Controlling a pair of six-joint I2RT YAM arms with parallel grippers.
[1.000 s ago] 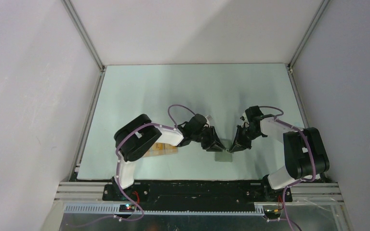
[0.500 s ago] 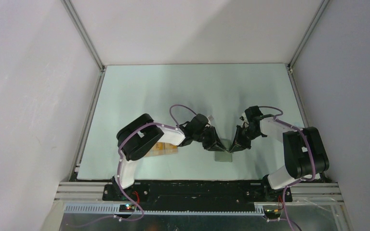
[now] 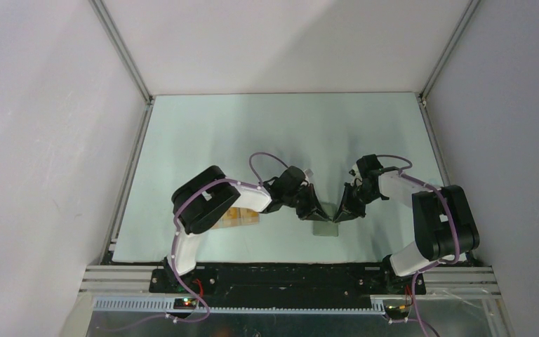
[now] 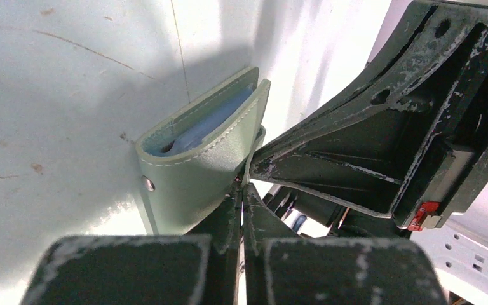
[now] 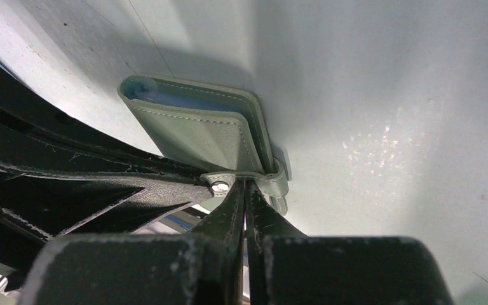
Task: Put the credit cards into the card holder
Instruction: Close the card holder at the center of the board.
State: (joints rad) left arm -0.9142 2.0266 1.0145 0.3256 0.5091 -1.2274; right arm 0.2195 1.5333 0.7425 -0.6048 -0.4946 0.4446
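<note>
- The card holder (image 3: pixel 327 229) sits on the pale table (image 3: pixel 253 133), low in the middle of the overhead view, between the two gripper tips.
- From the left wrist view it lies flat, its two grey-green flaps parted in a narrow V with the light blue lining showing.
- The left gripper (image 4: pixel 241 206) is clenched, fingers pressed together on the holder's lower edge.
- The right gripper (image 5: pixel 246 197) is pinched tight on the snap tab, just beside the metal stud.
- The two grippers meet nose to nose at the holder, nearly touching.
- The credit cards (image 3: pixel 242 217) lie flat, left of the holder, partly hidden under the left arm.
</note>
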